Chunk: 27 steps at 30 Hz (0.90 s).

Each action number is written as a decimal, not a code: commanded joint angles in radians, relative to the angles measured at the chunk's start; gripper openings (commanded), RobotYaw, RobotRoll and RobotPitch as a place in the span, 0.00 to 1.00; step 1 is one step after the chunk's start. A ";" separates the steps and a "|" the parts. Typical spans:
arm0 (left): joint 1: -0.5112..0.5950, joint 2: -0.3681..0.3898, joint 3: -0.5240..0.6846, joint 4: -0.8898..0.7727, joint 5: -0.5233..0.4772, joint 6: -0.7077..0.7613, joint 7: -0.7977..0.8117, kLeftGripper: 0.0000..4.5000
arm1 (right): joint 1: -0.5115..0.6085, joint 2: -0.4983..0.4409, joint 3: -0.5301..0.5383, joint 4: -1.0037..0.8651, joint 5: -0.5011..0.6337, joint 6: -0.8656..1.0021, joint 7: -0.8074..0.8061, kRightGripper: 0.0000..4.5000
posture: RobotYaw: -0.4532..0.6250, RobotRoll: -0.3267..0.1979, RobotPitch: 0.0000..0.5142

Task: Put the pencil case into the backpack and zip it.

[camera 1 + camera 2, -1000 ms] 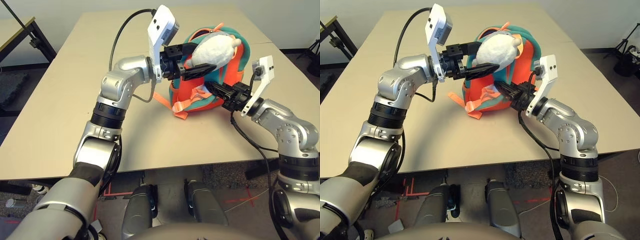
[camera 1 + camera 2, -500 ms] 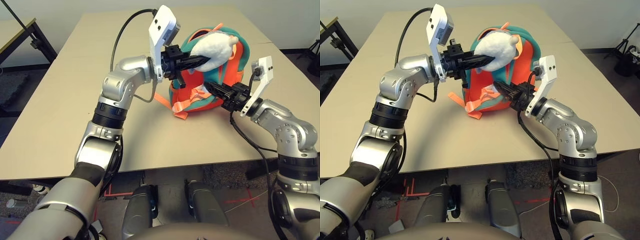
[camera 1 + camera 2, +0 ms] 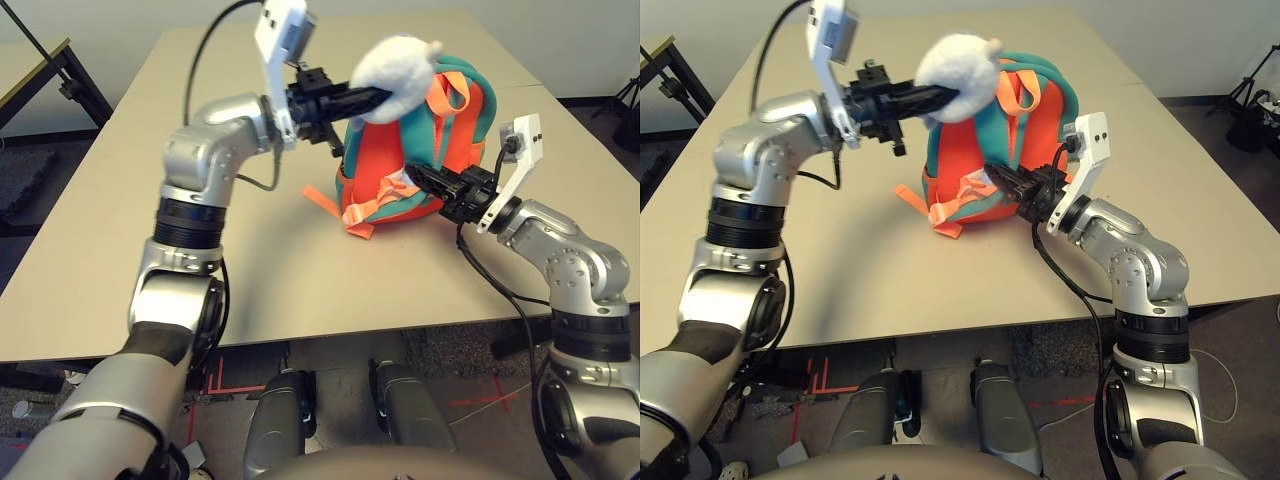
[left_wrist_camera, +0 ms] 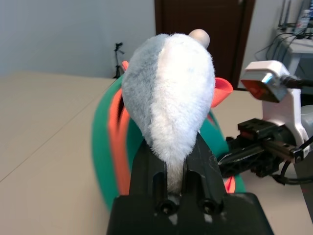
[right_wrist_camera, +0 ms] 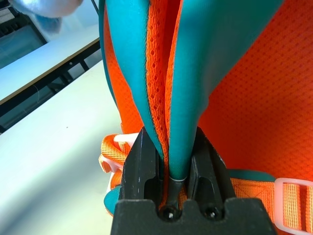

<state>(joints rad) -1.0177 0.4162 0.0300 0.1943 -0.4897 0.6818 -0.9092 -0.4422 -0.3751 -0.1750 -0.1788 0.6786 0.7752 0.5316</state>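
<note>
Left eye view: left gripper [image 3: 362,104] clamping grey-white plush toy [image 3: 396,78], lifting it beside backpack [image 3: 412,135]; backpack standing on table [image 3: 250,270]. Right wrist view: right gripper [image 5: 171,166] pinching backpack's teal-and-orange strap [image 5: 166,88] between closed-up fingers.

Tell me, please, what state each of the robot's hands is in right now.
Left hand: closed on the grey-white plush toy.
Right hand: closed on an orange-and-teal strap of the backpack.
</note>
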 commanded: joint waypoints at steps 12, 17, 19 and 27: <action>0.244 0.154 0.037 -0.022 -0.005 0.096 0.012 0.01 | -0.014 0.013 0.030 0.031 0.003 -0.021 0.027 0.10 | 0.26 0.62 0.20; 0.331 0.166 -0.038 0.015 0.027 0.089 -0.033 0.01 | -0.019 0.014 0.033 0.038 0.000 -0.024 0.029 0.10 | 0.26 0.62 0.20; 0.354 0.165 -0.070 0.032 0.036 0.096 -0.053 0.01 | -0.021 0.013 0.034 0.041 -0.002 -0.025 0.029 0.10 | 0.26 0.62 0.20; 0.372 0.168 -0.234 0.166 0.151 0.051 -0.121 0.01 | -0.028 0.015 0.038 0.051 -0.013 -0.028 0.032 0.10 | 0.26 0.62 0.19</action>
<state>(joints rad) -0.6591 0.5698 -0.1532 0.2973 -0.4040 0.7320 -1.0208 -0.4578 -0.3666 -0.1551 -0.1269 0.6632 0.7528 0.5501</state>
